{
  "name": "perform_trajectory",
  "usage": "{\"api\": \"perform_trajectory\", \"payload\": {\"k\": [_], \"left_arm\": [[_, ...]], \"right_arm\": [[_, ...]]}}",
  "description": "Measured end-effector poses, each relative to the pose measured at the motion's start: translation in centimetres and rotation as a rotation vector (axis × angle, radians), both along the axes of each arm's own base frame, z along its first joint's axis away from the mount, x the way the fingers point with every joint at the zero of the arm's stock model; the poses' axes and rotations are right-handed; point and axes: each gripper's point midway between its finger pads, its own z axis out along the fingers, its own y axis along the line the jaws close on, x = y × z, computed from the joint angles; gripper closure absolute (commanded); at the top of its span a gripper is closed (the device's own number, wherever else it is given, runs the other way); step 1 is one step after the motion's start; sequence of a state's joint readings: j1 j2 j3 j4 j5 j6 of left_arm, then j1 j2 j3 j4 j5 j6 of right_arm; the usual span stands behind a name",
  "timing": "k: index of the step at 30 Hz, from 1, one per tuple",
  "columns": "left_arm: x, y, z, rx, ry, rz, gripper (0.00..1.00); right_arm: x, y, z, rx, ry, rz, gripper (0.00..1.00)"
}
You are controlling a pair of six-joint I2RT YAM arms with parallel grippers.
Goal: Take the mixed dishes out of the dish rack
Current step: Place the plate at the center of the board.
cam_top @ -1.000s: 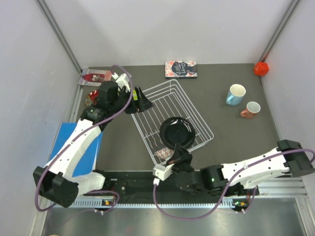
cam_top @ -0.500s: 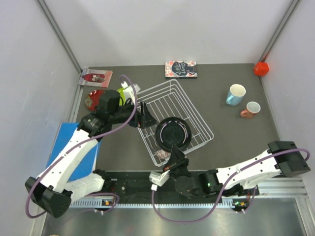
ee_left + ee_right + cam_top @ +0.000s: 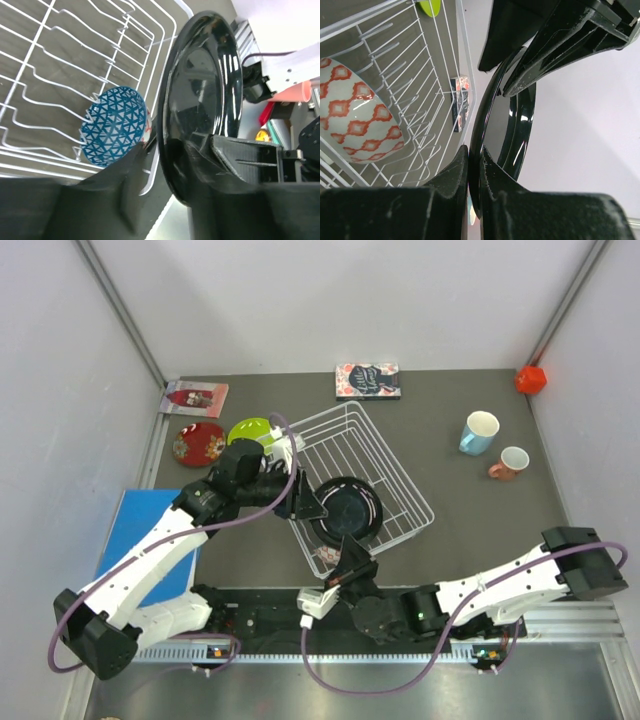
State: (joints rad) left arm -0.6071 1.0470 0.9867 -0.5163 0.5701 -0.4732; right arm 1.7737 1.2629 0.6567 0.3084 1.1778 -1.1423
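Pinching the rim of the black plate (image 3: pixel 350 508), your right claw (image 3: pixel 474 160) holds it roughly flat over the dish rack (image 3: pixel 375 445), while your left claw (image 3: pixel 308 505) straddles it, grip uncertain.

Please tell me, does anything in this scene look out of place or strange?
The black plate is held roughly flat over the near part of the rack with both grippers at it: the right gripper pinches its rim, and the left gripper straddles the left edge. The small bowl lies on its side in the rack. Nothing looks broken.
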Motion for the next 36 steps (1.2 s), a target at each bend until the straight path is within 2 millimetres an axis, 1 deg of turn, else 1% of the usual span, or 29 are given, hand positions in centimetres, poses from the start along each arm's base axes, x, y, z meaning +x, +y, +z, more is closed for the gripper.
{"api": "perform_trajectory", "payload": {"k": [1,3,4,7,8,9,10,12,13,14,15,16,17,18,22,24,26,28,30,32,34,35,36], "left_arm": [[-0.1,-0.1,0.0,-0.002,-0.002,-0.004,0.78],[-0.1,-0.3,0.3,-0.014,-0.008,-0.012,0.88],[0.0,-0.3,0.4,-0.019,-0.006,-0.01,1.0],[-0.1,-0.6,0.8,-0.045,0.038,0.015,1.0],[-0.1,-0.6,0.8,-0.049,0.05,0.02,1.0],[-0.1,-0.6,0.8,-0.05,0.057,0.024,1.0],[-0.1,-0.6,0.7,-0.049,0.063,0.029,1.0],[-0.1,-0.6,0.7,-0.049,0.063,0.031,1.0],[0.0,-0.6,0.7,-0.042,0.042,0.031,1.0],[0.2,-0.4,0.6,-0.03,0.017,0.038,1.0],[0.5,-0.2,0.5,-0.017,-0.009,0.05,1.0],[0.9,0.1,0.5,-0.005,-0.031,0.071,1.0],[1.3,0.3,0.6,0.005,-0.054,0.091,1.0],[1.7,0.6,0.6,0.013,-0.073,0.112,1.0],[3.2,1.6,0.8,0.052,-0.125,0.195,1.0],[4.3,2.3,1.1,0.072,-0.148,0.252,1.0],[5.6,3.1,2.1,0.083,-0.177,0.317,1.0],[7.4,4.5,3.5,0.079,-0.205,0.406,1.0],[9.6,6.9,4.8,0.066,-0.214,0.523,1.0],[12.4,10.9,5.6,0.064,-0.206,0.689,1.0],[14.7,14.7,5.8,0.094,-0.203,0.856,1.0],[15.7,16.3,5.6,0.106,-0.193,0.929,1.0],[16.4,17.6,5.2,0.117,-0.179,0.984,1.0]], "right_arm": [[0.0,0.1,-0.1,-0.002,0.0,0.001,1.0],[0.0,0.1,-0.1,-0.004,0.0,0.002,1.0],[0.0,0.1,-0.2,-0.008,-0.002,0.0,1.0],[-0.2,0.1,-0.4,-0.026,-0.011,0.002,1.0],[-0.3,0.2,-0.4,-0.029,-0.013,0.002,0.98],[-0.3,0.1,-0.4,-0.031,-0.016,-0.001,0.92],[-0.4,0.1,-0.5,-0.033,-0.018,-0.003,0.73],[-0.4,0.1,-0.5,-0.025,-0.013,-0.005,0.51],[-0.4,0.2,-0.6,-0.022,-0.01,-0.006,0.3],[-0.4,0.1,-0.6,-0.018,-0.007,-0.01,0.22],[-0.5,0.2,-0.5,-0.007,0.001,-0.013,0.17],[-0.5,0.2,-0.2,0.001,0.007,-0.017,0.06],[-0.5,0.3,0.0,0.016,0.016,-0.02,0.02],[-0.6,0.4,0.3,0.033,0.024,-0.026,0.0],[-0.7,0.2,1.2,0.095,0.047,-0.053,0.0],[-0.8,-0.1,1.5,0.117,0.058,-0.064,0.0],[-0.9,-0.3,2.0,0.165,0.085,-0.077,0.0],[-1.0,-0.3,3.2,0.233,0.124,-0.095,0.0],[-1.0,-0.5,4.8,0.329,0.173,-0.111,0.0],[-0.9,-1.1,6.6,0.446,0.224,-0.129,0.0],[-0.7,-1.9,7.9,0.555,0.27,-0.145,0.0],[-0.6,-2.4,8.5,0.615,0.295,-0.153,0.0],[-0.5,-3.0,9.1,0.673,0.319,-0.16,0.0]]}}
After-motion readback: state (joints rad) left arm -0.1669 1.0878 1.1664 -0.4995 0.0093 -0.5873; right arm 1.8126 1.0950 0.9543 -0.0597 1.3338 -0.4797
